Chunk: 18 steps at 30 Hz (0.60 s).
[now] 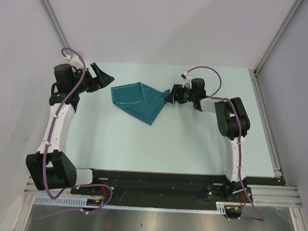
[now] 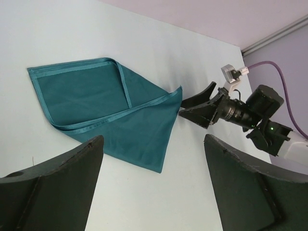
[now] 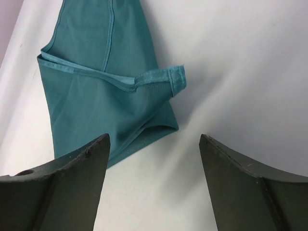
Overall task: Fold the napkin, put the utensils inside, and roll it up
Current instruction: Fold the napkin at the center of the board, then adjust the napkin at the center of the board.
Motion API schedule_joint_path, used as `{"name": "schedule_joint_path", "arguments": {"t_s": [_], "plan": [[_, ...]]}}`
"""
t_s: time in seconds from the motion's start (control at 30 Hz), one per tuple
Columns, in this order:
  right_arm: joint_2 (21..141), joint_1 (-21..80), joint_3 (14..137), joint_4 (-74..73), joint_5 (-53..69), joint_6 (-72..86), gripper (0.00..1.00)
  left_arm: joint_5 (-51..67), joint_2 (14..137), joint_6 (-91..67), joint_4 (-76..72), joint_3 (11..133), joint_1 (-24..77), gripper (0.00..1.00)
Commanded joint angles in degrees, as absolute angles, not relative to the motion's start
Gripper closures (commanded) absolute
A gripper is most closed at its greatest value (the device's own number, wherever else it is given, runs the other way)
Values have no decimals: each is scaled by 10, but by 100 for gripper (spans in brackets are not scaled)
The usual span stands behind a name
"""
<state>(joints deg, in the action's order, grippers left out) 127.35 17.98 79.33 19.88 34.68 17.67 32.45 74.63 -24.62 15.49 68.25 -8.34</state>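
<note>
One view, right wrist: curled corner on napkin (image 3: 96,110).

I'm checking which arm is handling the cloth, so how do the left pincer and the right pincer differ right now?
The right pincer is at the napkin's right corner, which lies just in front of it. The left pincer sits off the far left corner, with the cloth farther ahead of it. The right pincer faces left, while the left pincer faces right. Both are open and hold nothing.

White arm links (image 1: 59,124), blk joints (image 1: 52,170), purple cables (image 2: 263,63), matte blk wedge claw fingers (image 3: 250,192)
</note>
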Motion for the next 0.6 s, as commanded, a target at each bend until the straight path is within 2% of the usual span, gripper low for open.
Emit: {"name": "schedule_joint_path", "arguments": {"t_s": [0.0,0.13,0.23,0.43,0.53,0.57], "plan": [[1298,178,842,226,359,184,20,344,738,-256,135,680,-90,10],[1318,178,865,219,356,184,23,345,739,-258,134,680,-90,10],[1327,178,881,207,356,185,28,345,739,-258,134,680,-91,10],[1327,178,886,183,344,182,47,349,739,-259,133,680,-91,10],[1326,178,883,181,345,185,61,351,737,-260,132,679,-91,10],[1325,178,882,183,346,189,69,351,738,-260,132,679,-91,10]]}}
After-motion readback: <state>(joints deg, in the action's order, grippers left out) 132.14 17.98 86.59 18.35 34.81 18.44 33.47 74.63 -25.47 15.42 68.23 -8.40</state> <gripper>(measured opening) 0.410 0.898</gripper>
